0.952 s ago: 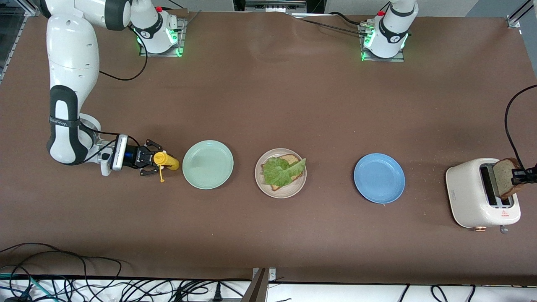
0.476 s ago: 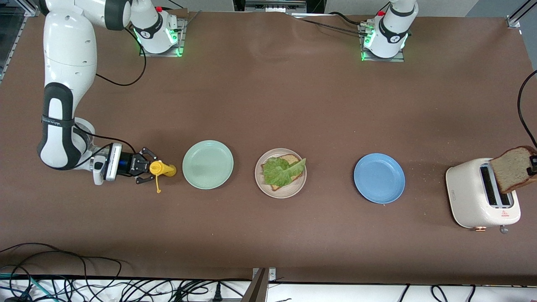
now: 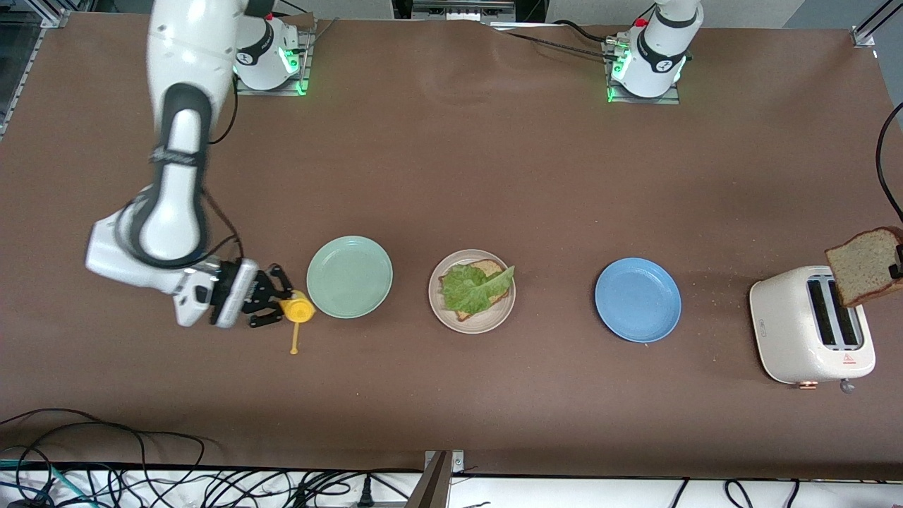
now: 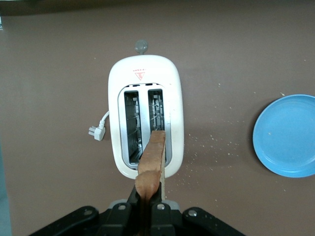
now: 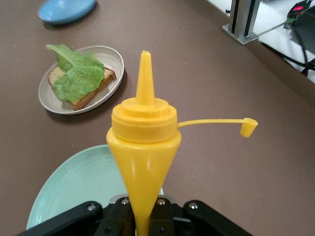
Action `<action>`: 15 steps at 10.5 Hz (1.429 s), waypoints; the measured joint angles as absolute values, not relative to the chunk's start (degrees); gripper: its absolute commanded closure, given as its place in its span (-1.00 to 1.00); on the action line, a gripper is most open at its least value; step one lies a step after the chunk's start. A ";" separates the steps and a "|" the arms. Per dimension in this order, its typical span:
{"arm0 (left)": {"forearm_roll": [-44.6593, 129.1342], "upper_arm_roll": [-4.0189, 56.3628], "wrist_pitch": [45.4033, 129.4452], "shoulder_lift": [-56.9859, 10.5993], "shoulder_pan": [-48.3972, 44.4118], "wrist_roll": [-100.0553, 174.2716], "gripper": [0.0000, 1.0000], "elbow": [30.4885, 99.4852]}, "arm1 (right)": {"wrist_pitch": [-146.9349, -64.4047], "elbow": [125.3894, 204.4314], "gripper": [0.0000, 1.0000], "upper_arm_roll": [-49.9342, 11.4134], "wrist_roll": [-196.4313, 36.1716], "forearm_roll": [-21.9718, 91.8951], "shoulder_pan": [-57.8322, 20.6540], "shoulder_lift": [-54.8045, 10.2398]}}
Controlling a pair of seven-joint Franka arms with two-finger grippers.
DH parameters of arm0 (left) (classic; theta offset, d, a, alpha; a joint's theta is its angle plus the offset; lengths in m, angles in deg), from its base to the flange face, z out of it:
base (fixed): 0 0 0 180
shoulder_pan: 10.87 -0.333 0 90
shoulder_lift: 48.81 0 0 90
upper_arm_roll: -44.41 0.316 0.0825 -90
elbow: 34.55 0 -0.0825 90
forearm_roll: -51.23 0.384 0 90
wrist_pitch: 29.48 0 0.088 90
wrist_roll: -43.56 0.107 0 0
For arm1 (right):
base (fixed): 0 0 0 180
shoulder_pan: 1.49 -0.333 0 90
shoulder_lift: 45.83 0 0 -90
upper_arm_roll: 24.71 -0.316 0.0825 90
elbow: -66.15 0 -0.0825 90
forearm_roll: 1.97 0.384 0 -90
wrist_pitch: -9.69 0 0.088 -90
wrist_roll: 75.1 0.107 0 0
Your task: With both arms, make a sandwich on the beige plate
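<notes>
Left gripper (image 3: pixel 897 262) seemingly mostly off-frame

My right gripper (image 3: pixel 274 305) clamps a yellow squeeze bottle (image 3: pixel 297 309), cap dangling, beside the mint-green plate (image 3: pixel 349 276). Beige plate (image 3: pixel 472 291) holds a bread slice (image 3: pixel 482 274) under lettuce (image 3: pixel 474 286). Blue plate (image 3: pixel 638 299) sits toward the toaster (image 3: pixel 811 324); a second slice (image 3: pixel 863 265) hangs above it.

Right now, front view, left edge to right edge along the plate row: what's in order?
Right gripper holding yellow squeeze bottle → mint-green plate → beige plate with bread and lettuce → blue plate → toaster → bread slice in left gripper.
</notes>
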State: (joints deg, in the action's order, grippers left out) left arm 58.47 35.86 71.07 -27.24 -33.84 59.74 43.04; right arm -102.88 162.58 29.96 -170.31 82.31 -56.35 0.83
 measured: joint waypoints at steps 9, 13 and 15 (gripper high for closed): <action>58.29 33.83 68.05 -28.31 -33.55 58.43 1.00 43.24 | -122.75 155.76 1.00 28.91 -135.06 27.11 -75.35 2.70; 58.29 33.86 67.94 -28.30 -33.53 58.40 1.00 43.31 | -122.71 153.41 1.00 27.88 -134.42 9.03 -77.87 2.93; 58.29 33.91 67.89 -28.26 -33.54 58.40 1.00 43.36 | -121.96 153.35 1.00 27.79 -133.79 1.88 -80.47 3.95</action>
State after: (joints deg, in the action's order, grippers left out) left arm 58.29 33.91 67.89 -28.26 -33.54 58.40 43.36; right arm -121.96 153.35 27.79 -133.79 1.88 -80.47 3.95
